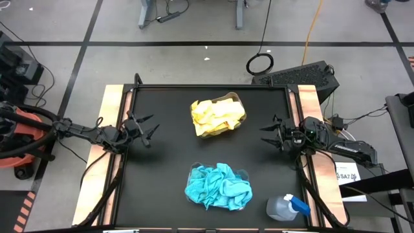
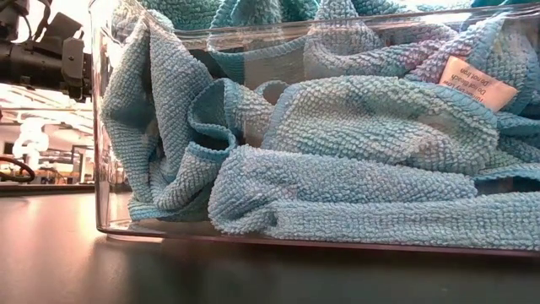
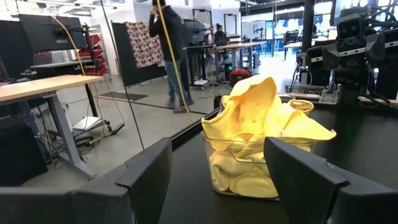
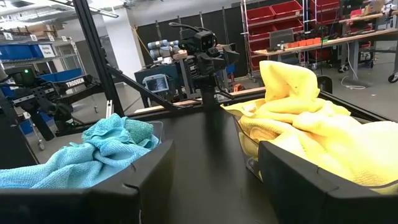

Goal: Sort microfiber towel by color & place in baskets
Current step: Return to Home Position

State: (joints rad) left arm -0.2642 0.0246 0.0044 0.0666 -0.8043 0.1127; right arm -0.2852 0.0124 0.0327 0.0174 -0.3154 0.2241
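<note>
Now I see crumpled yellow towels heaped in the far basket, blue towels in the near basket, both lying crosswise; left gripper and right gripper gape at the sides.

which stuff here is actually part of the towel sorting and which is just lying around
Part of the job:
yellow towels in one basket
turquoise towels in the other basket
left gripper and right gripper, both open, at the table's sides

Just lying about:
spray bottle, by the right arm
</note>
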